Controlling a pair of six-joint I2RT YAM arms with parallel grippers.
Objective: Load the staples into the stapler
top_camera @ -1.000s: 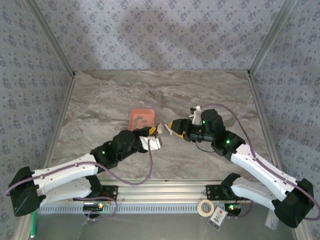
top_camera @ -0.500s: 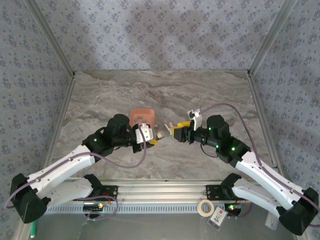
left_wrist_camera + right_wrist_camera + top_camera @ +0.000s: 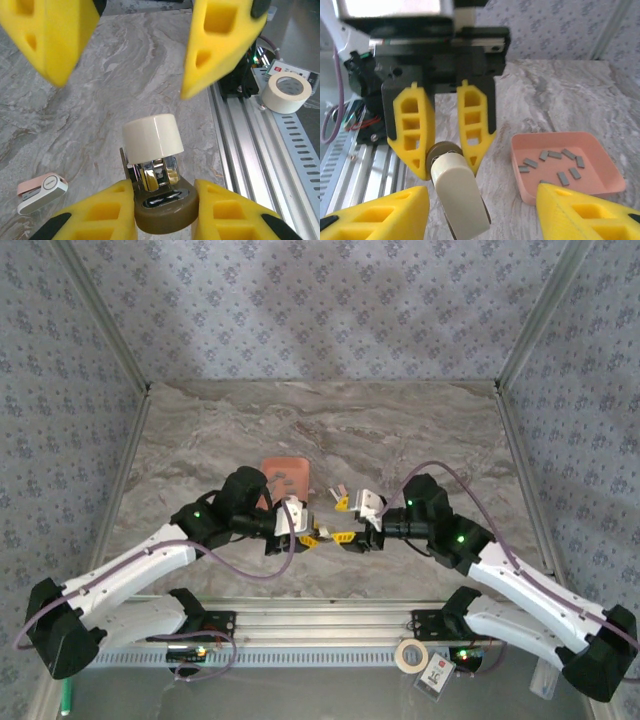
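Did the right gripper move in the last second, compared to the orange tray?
Yes. The right gripper has moved toward the near edge of the table, farther from the orange tray, which stayed in place.

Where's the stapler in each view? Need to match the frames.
Top external: stapler near centre, slightly low.
Left wrist: stapler bottom centre, clamped in yellow jaws.
Right wrist: stapler lower centre-left, cream end nearest the camera.
Shared landmark: left gripper, shut on it.

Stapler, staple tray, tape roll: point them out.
stapler [image 3: 152, 135], left wrist view, cream cap.
staple tray [image 3: 552, 136], right wrist view, far rim.
tape roll [image 3: 280, 102], left wrist view, outer side.
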